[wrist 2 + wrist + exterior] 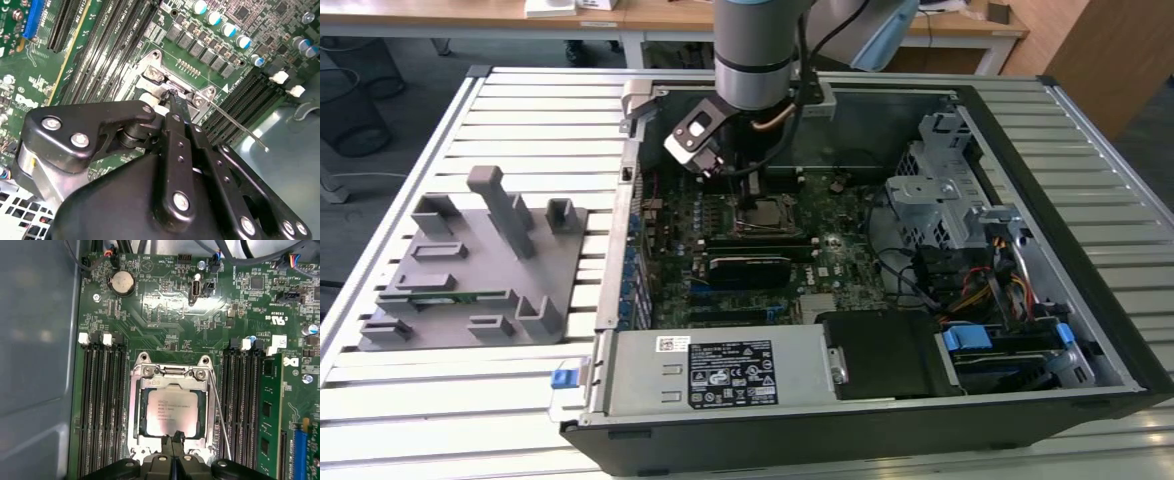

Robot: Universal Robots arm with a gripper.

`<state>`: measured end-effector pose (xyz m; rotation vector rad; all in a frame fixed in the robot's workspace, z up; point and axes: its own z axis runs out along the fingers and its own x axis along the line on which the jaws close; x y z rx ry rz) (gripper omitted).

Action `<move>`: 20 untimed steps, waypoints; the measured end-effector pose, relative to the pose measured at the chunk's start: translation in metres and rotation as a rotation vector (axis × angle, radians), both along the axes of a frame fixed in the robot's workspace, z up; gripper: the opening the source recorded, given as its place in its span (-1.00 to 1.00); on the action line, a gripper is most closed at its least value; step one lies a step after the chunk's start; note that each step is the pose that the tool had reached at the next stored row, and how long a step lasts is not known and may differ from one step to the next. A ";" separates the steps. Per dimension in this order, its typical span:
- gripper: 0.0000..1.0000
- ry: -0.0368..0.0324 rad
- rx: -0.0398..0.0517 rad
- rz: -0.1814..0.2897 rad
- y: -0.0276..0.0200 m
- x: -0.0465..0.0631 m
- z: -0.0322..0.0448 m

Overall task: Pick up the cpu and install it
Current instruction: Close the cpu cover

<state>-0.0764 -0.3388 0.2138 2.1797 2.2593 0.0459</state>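
Your cpu lies flat inside the socket frame. The gripper hangs at one edge of the cpu, fingers pinched together with nothing between them. Around the frame are memory slots on both flanks and a thin latch wire just beside it, with a green memory stick beyond the wire.

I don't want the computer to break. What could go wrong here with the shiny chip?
The end effector sits right at the edge of the cpu. A push there could nudge the chip crooked in its socket frame and perhaps harm the contacts. The thin metal lever sticks out beside the socket, so the tip might snag it.
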 end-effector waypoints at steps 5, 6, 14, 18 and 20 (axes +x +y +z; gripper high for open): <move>-0.79 0.0019 0.0001 0.000 0.0000 0.008 0.0016; -0.79 0.0022 0.0001 0.000 0.0000 0.010 0.0016; -0.79 0.0022 0.0003 0.000 0.0000 0.025 0.0015; -0.79 0.0024 0.0003 0.000 0.0000 0.029 0.0015; -0.79 0.0026 0.0003 0.000 0.0000 0.030 0.0015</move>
